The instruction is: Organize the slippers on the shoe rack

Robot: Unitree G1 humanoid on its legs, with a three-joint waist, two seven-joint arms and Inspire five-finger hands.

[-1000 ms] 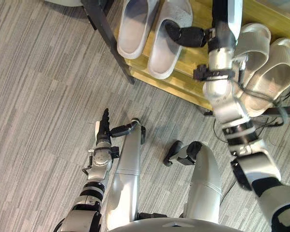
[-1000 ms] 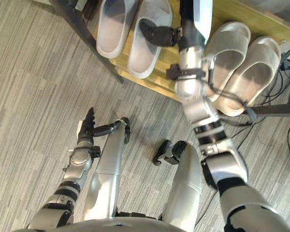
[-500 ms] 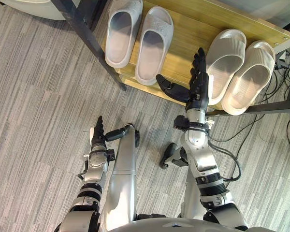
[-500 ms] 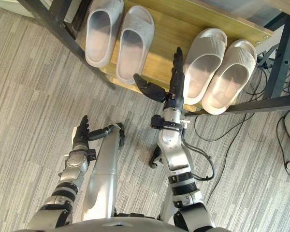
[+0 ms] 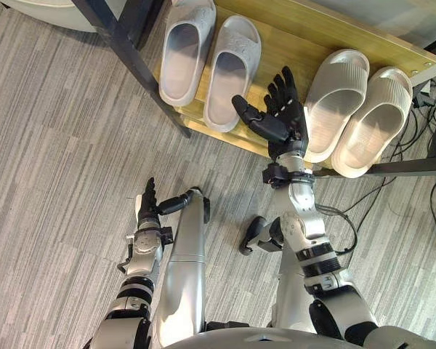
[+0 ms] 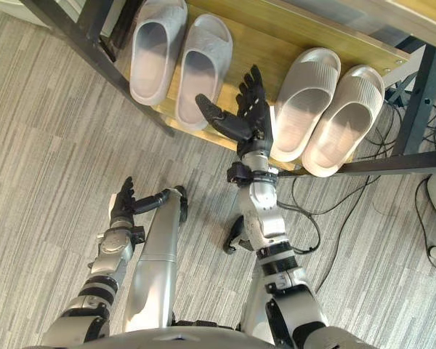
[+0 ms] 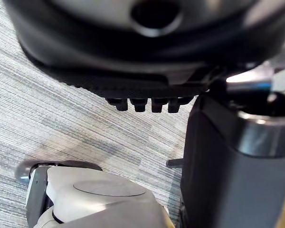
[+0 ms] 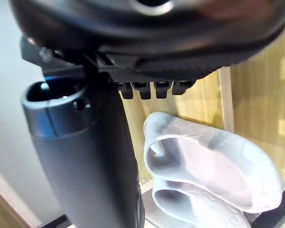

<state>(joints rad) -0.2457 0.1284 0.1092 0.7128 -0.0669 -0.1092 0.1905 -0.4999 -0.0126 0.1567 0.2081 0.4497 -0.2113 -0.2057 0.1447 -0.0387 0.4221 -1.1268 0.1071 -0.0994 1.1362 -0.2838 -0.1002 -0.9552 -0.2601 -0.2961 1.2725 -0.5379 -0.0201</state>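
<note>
Pulled back from grey slippers, 11 o'clock; right hand spread, empty. Left hand straight-fingered, idle. Likely light, soft foam: pinch strap band.

Looks like an office or lab entryway to me: grey striped low-pile carpet (the commercial kind), plus a wood-and-black-metal shoe rack at floor level holding grey slippers and beige slippers.
</note>
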